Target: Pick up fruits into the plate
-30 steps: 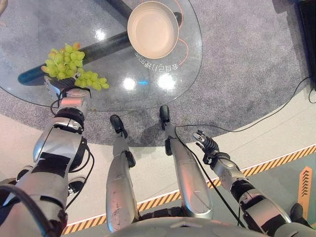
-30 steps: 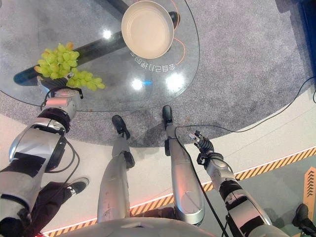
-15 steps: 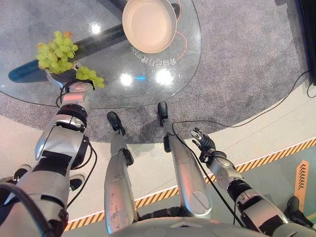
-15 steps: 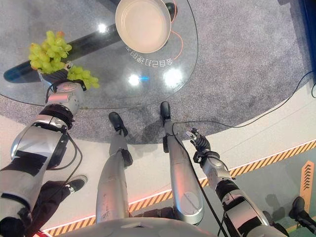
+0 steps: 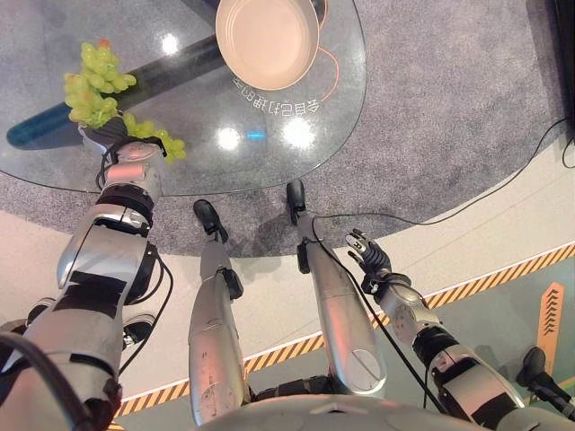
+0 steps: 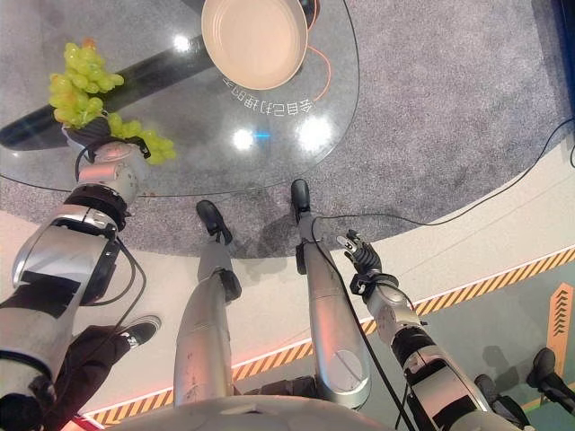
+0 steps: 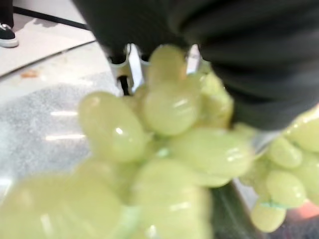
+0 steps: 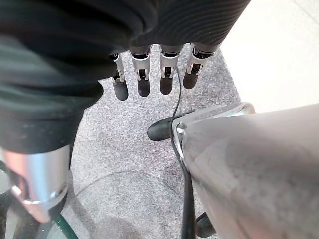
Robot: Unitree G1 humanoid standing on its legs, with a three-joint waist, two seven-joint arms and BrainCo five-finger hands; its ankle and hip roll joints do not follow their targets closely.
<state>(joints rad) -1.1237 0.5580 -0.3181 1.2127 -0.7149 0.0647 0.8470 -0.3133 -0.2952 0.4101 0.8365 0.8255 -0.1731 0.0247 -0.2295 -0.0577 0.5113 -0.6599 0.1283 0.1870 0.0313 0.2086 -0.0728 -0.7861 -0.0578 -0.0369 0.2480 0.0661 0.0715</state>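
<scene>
Holding a bunch of glossy, oval green grapes (image 5: 97, 83) in curled fingers, the left hand (image 5: 115, 141) hangs over the round glass surface (image 5: 189, 135), well apart from the smooth cream plate (image 5: 267, 40). Right hand (image 5: 367, 255) hangs relaxed beside speckled grey carpet (image 5: 449, 108).

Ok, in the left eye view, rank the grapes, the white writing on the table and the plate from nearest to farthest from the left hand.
1. Grapes: in the left hand, over the glass table's left edge.
2. White writing: mid-table, off to the right.
3. Plate: far side of the table, just beyond the writing.
</scene>
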